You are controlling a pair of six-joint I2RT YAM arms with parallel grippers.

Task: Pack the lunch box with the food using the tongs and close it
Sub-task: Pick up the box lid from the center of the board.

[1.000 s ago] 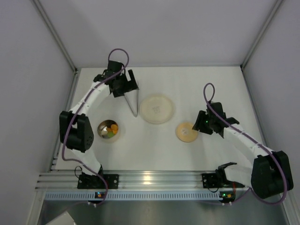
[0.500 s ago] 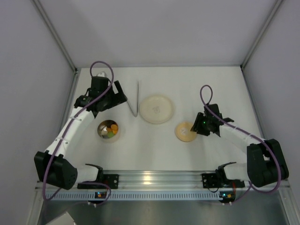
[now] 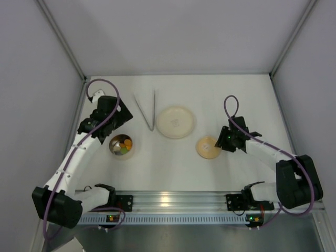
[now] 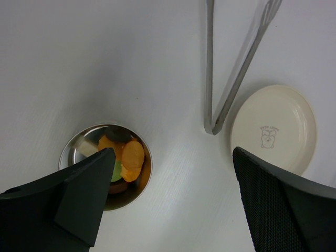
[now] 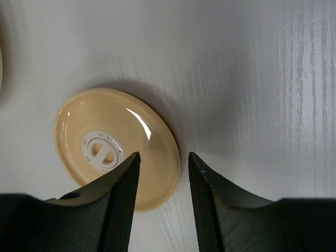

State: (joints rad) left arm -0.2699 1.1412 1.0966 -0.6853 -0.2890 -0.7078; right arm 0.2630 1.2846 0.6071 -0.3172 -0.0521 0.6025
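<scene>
The lunch box [image 3: 121,146] is a small steel pot at the left, holding orange, green, brown and white food [image 4: 130,159]. It also shows in the left wrist view [image 4: 73,149]. The tongs [image 3: 148,108] lie free on the table in a V, beside the cream plate [image 3: 176,122]. My left gripper [image 3: 119,118] hovers wide open and holds nothing, just behind the pot and left of the tongs [image 4: 233,79]. The tan lid [image 3: 208,147] lies flat at the right. My right gripper [image 5: 164,156] is open and straddles the lid's [image 5: 110,144] right rim, one finger over it, one beside it.
The cream plate [image 4: 273,128] bears only a small printed figure. White walls with metal corner posts close in the table at the back and both sides. A metal rail [image 3: 168,202] with the arm bases runs along the near edge.
My left gripper let go of the tongs and drew back to the left; the tongs now lie spread on the table. My right gripper edged in over the lid's rim and narrowed slightly.
</scene>
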